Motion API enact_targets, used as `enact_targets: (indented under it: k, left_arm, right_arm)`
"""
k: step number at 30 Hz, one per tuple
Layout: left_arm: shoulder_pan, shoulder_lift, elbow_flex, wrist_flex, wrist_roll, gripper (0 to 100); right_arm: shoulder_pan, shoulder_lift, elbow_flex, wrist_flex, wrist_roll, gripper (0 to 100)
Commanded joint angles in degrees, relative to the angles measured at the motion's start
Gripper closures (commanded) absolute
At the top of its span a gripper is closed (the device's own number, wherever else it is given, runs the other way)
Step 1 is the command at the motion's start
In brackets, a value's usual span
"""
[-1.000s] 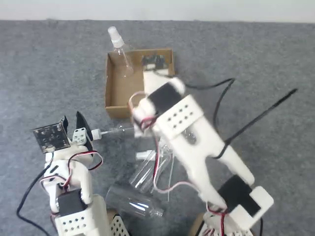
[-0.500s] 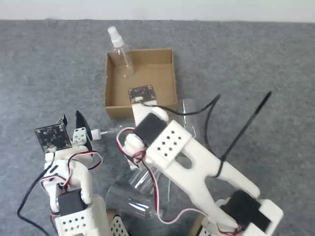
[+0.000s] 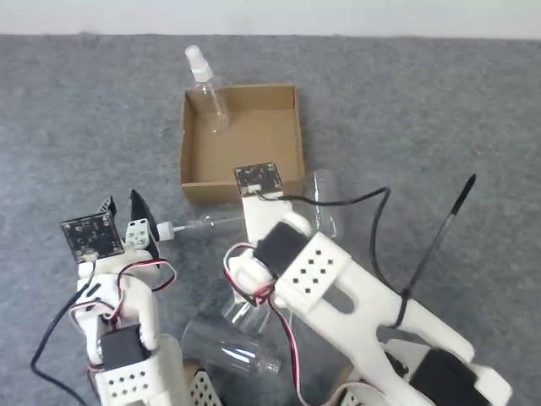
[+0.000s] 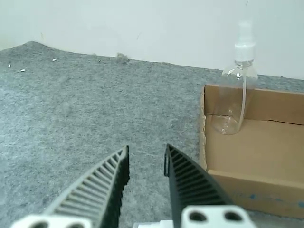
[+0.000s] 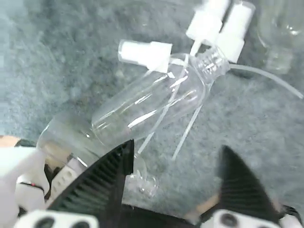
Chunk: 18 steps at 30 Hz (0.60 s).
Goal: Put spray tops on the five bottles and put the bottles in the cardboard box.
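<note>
— Back from the box [image 3: 207, 193] came my right arm [image 3: 338, 288]. Now it hangs over the loose things on the grey mat [image 3: 439, 110].
— Is that gripper holding something?
— No. My right gripper [image 5: 175, 147] is wide open, with nothing in it. A lying bottle [image 5: 152, 107] is just under it, and three spray tops [image 5: 147, 52] lie by that bottle's neck.
— And your other one?
— My left gripper [image 4: 147, 149] stayed where it was. Its jaws are only a little apart. One white top [image 3: 166, 228] with a thin tube sits just beside it. I can't tell if it is held.
— Is anything in the box?
— Yes. One standing bottle [image 3: 209, 95] with its top on is in a far corner. A spare bottle [image 3: 325, 203] lies on the mat just beside the box. A big bottle [image 3: 228, 351] lies near my left arm [image 3: 127, 338].
</note>
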Motion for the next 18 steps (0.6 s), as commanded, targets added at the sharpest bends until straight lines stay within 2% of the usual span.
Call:
enact_targets:
  k: [1,13,18]
  left_arm:
    - [-0.3,-1.3,-0.6,-1.8,-0.5,88]
    - [-0.2,-1.3,-0.6,-1.8,-0.5,88]
    - [-0.2,-1.3,-0.6,-1.8,-0.5,88]
  right_arm:
    - [-0.6,-3.2,2.5,-4.2,-2.0,66.0]
    - [-0.4,1.9,9.7,-21.0,-2.5,65.8]
    - [-0.3,6.6,10.6,-25.7,-5.6,65.8]
